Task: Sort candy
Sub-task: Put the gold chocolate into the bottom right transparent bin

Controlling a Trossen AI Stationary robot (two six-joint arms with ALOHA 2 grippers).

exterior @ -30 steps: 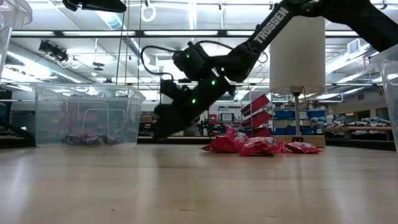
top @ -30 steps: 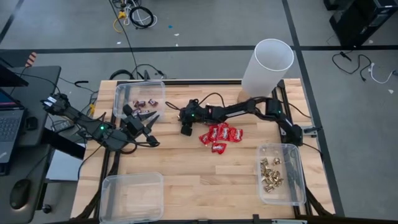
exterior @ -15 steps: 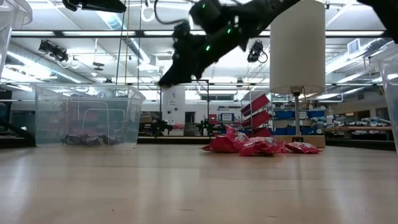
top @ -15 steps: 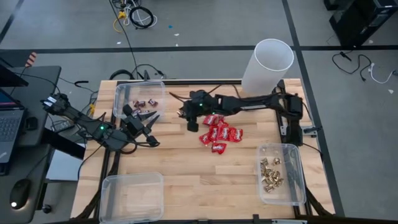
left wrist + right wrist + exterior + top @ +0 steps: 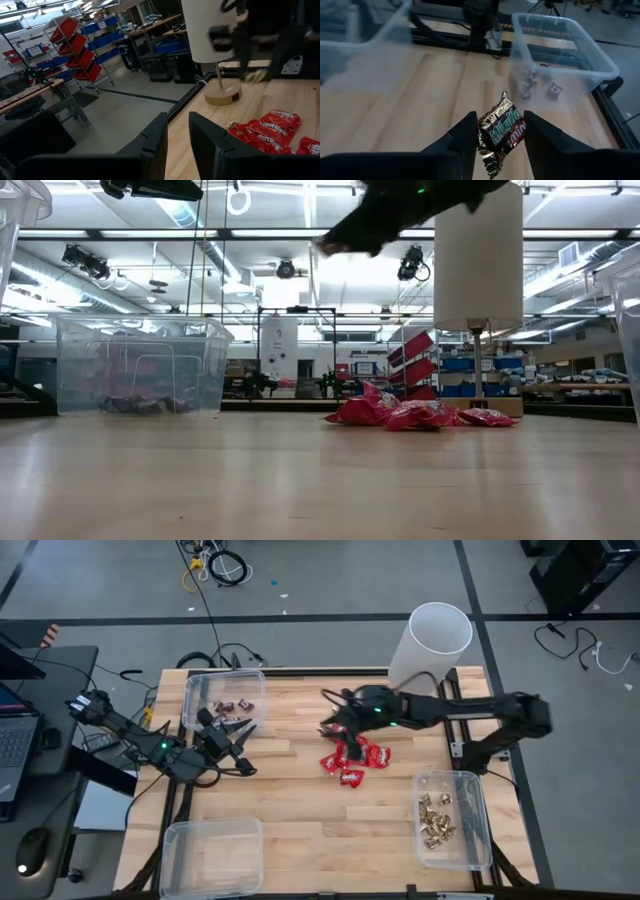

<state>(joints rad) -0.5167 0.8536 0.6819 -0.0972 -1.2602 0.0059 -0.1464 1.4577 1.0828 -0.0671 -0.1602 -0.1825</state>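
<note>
So the right gripper (image 5: pixel 497 131) has a mini bar (image 5: pixel 501 131) pinched between its fingers, up in the air at upper middle of the high view, right over the red packets (image 5: pixel 354 757). The bin (image 5: pixel 224 698) with the other mini bars sits to the lower right, so I'd guess that's where it goes. Left gripper (image 5: pixel 238 740) is parked just beside the upper-left bin, jaws narrow, holding nothing.

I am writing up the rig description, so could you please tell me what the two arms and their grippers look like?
Both arms are dark, nearly black, jointed links with small green indicator lights. The left gripper ends in two slim dark fingers; dark cables trail behind its arm. The right gripper has two broad, flat black fingers.
</note>
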